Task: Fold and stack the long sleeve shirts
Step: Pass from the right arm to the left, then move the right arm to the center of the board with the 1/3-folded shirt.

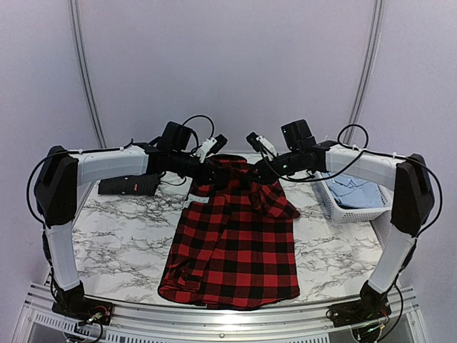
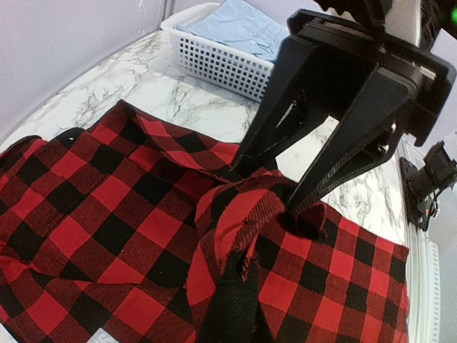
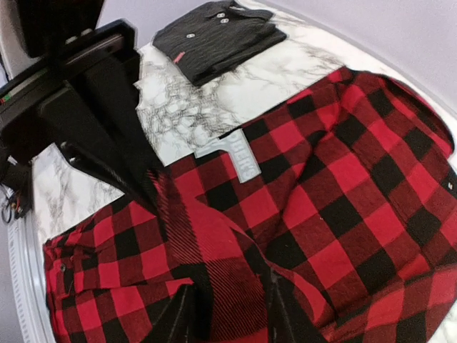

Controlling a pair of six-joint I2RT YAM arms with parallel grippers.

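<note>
The red-and-black plaid shirt (image 1: 235, 243) lies spread down the middle of the marble table, its near hem at the front edge. My left gripper (image 1: 207, 174) is shut on its far edge, holding it bunched and slightly raised; my right gripper, close by, is partly open and opening. In the left wrist view my gripper (image 2: 239, 286) pinches a fold of plaid (image 2: 107, 200), with the right gripper's fingers (image 2: 343, 143) just beyond. In the right wrist view plaid (image 3: 343, 179) fills my gripper (image 3: 232, 307). The folded dark charcoal shirt (image 1: 128, 186) lies at back left and shows in the right wrist view (image 3: 218, 36).
A white slotted basket (image 1: 335, 207) holding light blue cloth stands at the right back and shows in the left wrist view (image 2: 221, 68). A grey label (image 3: 239, 157) lies on the plaid. The metal table rail (image 1: 228, 321) runs along the front edge.
</note>
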